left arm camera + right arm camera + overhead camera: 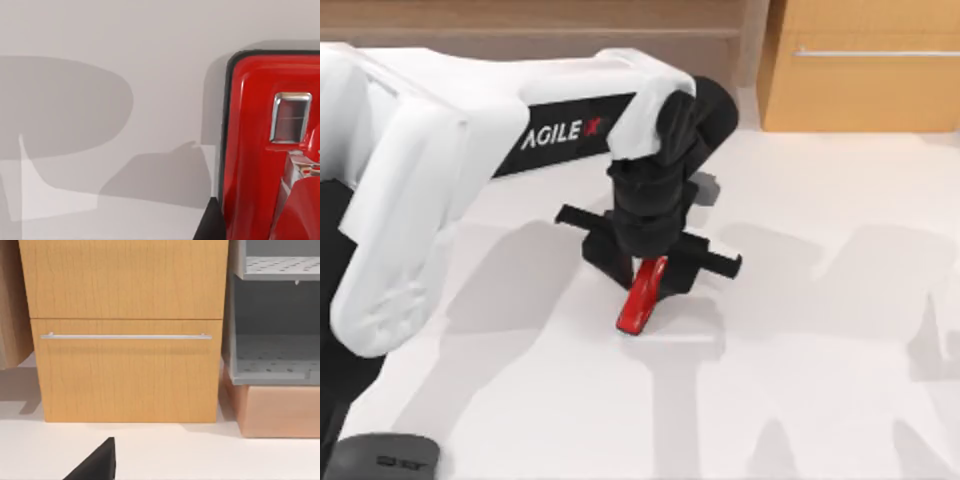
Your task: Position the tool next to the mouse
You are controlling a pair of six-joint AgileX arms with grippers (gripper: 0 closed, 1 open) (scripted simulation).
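One arm did the work at this moment: the left gripper [645, 270] stood at the middle of the top view, pointing down, with the red stapler [642, 297] between its fingers, which looked closed against the upper, dark end of the tool while the red nose reached down toward the white table [820, 330]. The left wrist view showed the stapler's glossy red body [255, 150] with its metal window close before the camera, the pale tabletop behind it. Whether the tool hung free or touched the table I could not tell. Just behind the gripper in the top view lay a dark grey rounded shape, seemingly the mouse [385, 458], a short way from the stapler. The step in hand appeared to be the carry; the next move called for travel toward the upper left and a gentle set-down just beside the mouse. The right wrist view faced a wooden drawer cabinet [125, 340] and a grey shelf [275, 315].
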